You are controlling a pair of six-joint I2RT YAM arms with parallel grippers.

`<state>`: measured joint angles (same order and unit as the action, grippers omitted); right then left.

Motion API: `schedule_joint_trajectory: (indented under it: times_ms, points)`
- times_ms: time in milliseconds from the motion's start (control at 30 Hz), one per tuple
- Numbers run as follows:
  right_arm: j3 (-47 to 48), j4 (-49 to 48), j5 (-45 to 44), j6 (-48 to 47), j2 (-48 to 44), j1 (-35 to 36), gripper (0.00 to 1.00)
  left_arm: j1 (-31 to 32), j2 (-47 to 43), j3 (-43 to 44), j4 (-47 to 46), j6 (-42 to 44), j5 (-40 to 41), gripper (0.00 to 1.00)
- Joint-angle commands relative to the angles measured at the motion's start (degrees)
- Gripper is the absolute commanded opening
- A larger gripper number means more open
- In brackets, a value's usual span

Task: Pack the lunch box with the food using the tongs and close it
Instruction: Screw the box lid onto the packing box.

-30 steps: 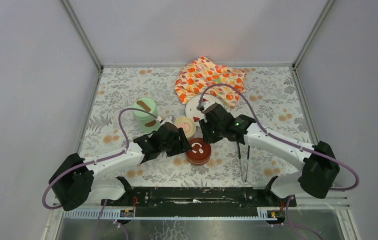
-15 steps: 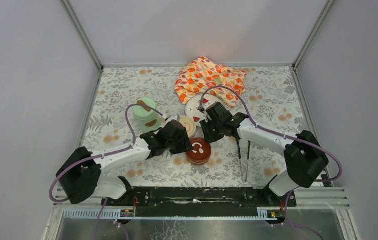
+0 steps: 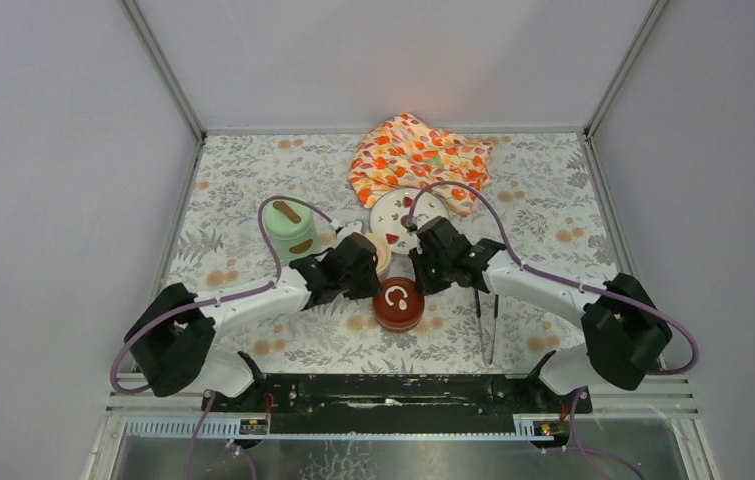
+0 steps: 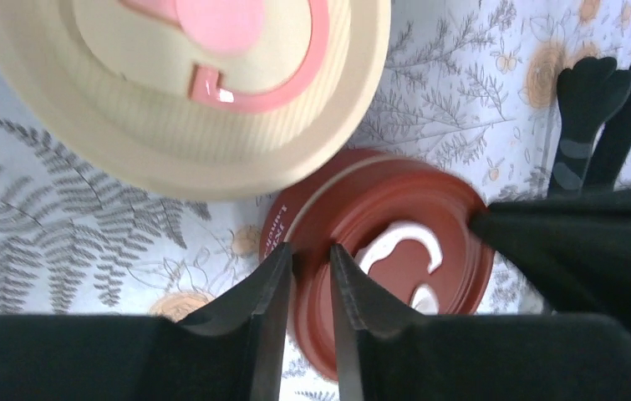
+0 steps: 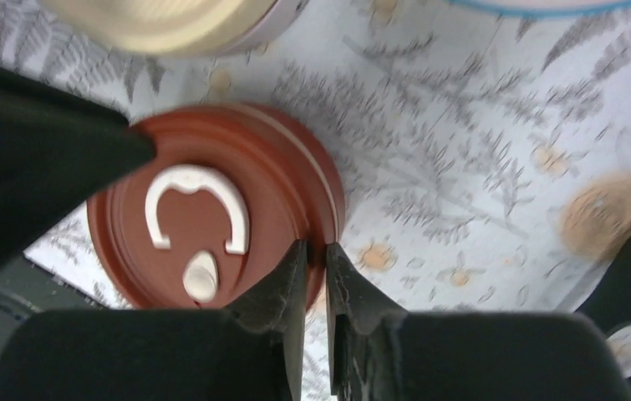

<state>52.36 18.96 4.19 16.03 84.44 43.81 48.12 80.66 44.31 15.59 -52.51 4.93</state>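
Observation:
The lunch box stands as three pots: a mint-green cylinder, a cream-lidded pot and a dark red-lidded pot. My left gripper straddles the left rim of the dark red lid, its jaws narrow with the rim between them. On the opposite rim of that lid, my right gripper is pinched. The dark tongs lie on the table to the right of the red pot, their tips showing in the left wrist view. The food is out of view.
A white fruit-print plate sits just behind the grippers. An orange flower-patterned cloth lies bunched at the back. Enclosure walls ring the table. The left gripper's black body fills the left of the right wrist view.
Both grippers have moved in and down onto the dark red lid from either side and their jaws have narrowed. The green pot now shows fully.

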Motion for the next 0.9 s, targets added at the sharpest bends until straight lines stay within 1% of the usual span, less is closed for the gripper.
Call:
schedule_joint_trajectory:
  times_ms: [0,100,200,300,400,500,600,700,800,867]
  points:
    - [-4.17,4.45,-3.23,9.51,-3.30,7.13,0.13,0.40,3.12,1.83,-0.21,4.42,5.82,0.27]
    - [-6.96,4.36,-6.01,15.06,-5.67,10.91,0.13,0.38,4.08,2.96,-0.06,5.94,7.93,0.27]
    - [-9.35,3.26,-5.84,18.12,-9.53,12.16,0.19,0.39,2.95,3.28,0.05,6.77,8.35,0.31]
    - [-9.49,2.97,-5.78,17.46,-13.15,12.16,0.25,0.38,0.12,2.90,0.58,7.07,8.11,0.38]
    - [-7.96,2.96,-7.82,14.03,-14.52,11.39,0.30,0.51,-3.71,2.30,2.55,6.50,8.17,0.47]
    - [-5.54,2.60,-7.51,9.06,-13.16,8.48,0.31,0.88,-7.48,1.34,4.58,5.14,7.39,0.53]
    - [-3.26,0.73,-5.38,5.27,-10.80,5.52,0.33,1.46,-9.80,0.08,6.21,3.12,5.24,0.57]
    - [-0.70,-1.57,-4.42,1.77,-7.74,4.06,0.37,1.87,-10.47,-1.92,6.59,0.61,2.84,0.58]
    - [1.51,-2.88,-4.35,-0.67,-3.92,2.90,0.37,2.15,-9.90,-3.65,5.82,-1.31,1.29,0.58]
    - [2.50,-3.63,-1.75,-1.78,-1.67,2.17,0.37,2.31,-9.38,-4.41,4.82,-1.91,0.28,0.58]
